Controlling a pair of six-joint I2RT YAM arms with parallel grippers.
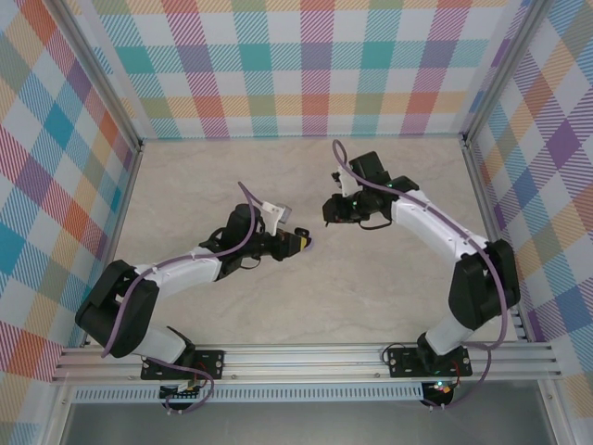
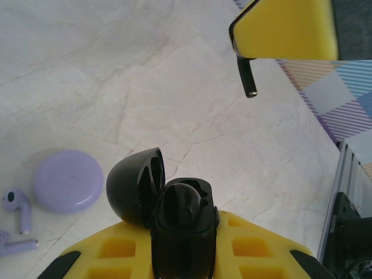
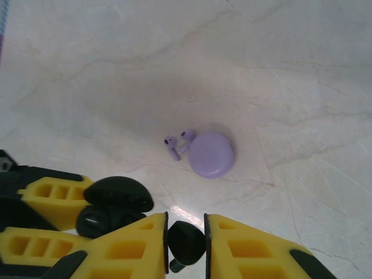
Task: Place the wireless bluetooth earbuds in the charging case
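Note:
My left gripper [image 2: 185, 241] is shut on a black charging case [image 2: 183, 235]. Its hinged lid [image 2: 136, 186] stands open to the left, and one black earbud [image 2: 185, 203] sits in the case. My right gripper [image 3: 186, 239] is shut on the second black earbud [image 3: 187, 238], stem pointing down. It hovers above and just right of the open case [image 3: 107, 221]. In the left wrist view that earbud's stem [image 2: 249, 75] hangs below a yellow finger [image 2: 285, 29]. From above, the left gripper [image 1: 301, 241] and right gripper [image 1: 329, 211] meet over the table's middle.
A closed round lavender case [image 3: 211, 154] lies on the marble table [image 3: 290, 70] with two lavender earbuds [image 3: 172, 146] beside it, also visible as the lavender case [image 2: 68, 180] left of my left gripper. Plaid walls enclose the table; an aluminium rail [image 1: 306, 362] runs along the near edge.

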